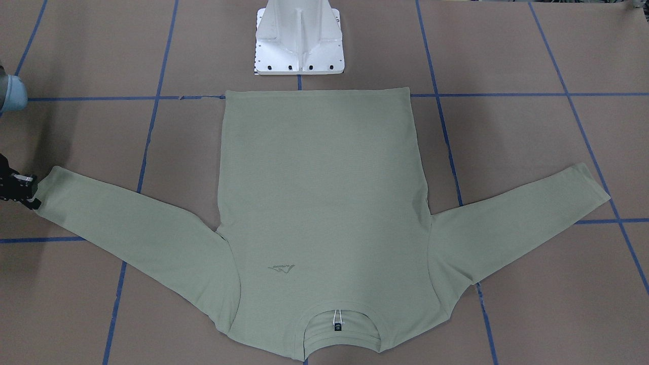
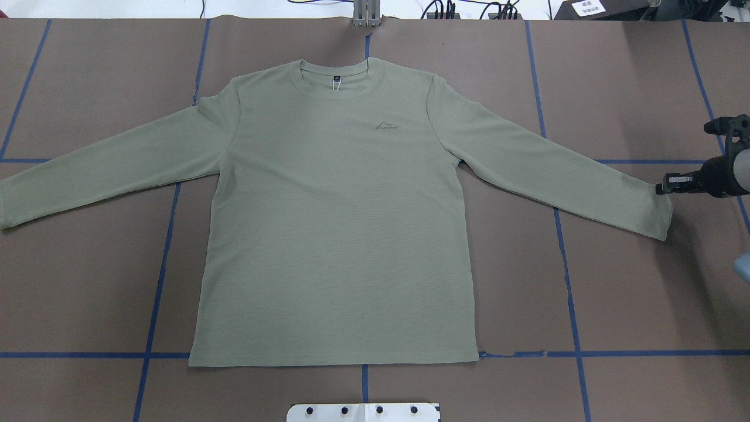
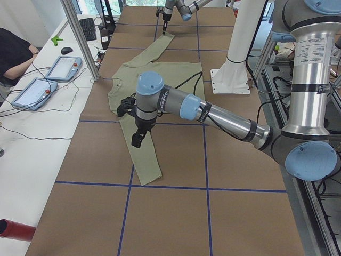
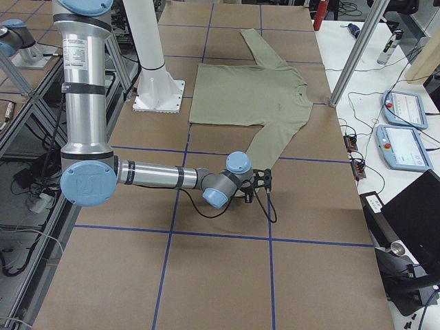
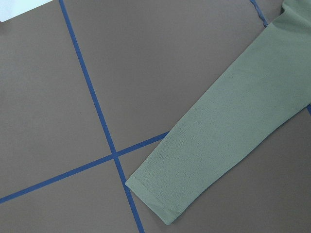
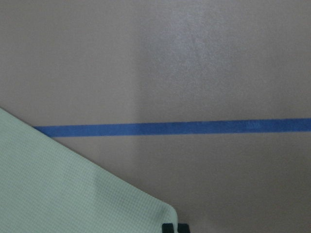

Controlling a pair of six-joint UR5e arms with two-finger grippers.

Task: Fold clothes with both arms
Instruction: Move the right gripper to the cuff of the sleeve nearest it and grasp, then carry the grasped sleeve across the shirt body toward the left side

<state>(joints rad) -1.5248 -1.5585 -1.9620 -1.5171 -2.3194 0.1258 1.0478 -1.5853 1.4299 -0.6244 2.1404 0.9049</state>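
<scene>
The pale sage-green shirt point(image 2: 334, 223) lies flat and face up on the brown table, both sleeves spread wide and its neck toward the far edge. My right gripper point(image 2: 661, 189) sits low at the right sleeve's cuff point(image 2: 656, 211). In the right wrist view its two black tips point(image 6: 175, 227) are close together, right at the cuff corner point(image 6: 146, 204). Whether cloth is pinched between them I cannot tell. My left gripper point(image 3: 136, 141) hangs above the left sleeve point(image 3: 145, 160), and I cannot tell whether it is open or shut. The left wrist view shows that cuff point(image 5: 165, 194) flat, with no fingers in sight.
The white pedestal base point(image 1: 299, 40) stands just behind the shirt's hem. Blue tape lines point(image 2: 158, 281) grid the brown surface. A side bench holds tablets point(image 3: 64, 66) and cables, with a seated person point(image 3: 13, 53) beside it. A metal post point(image 3: 80, 37) rises at the table's far edge.
</scene>
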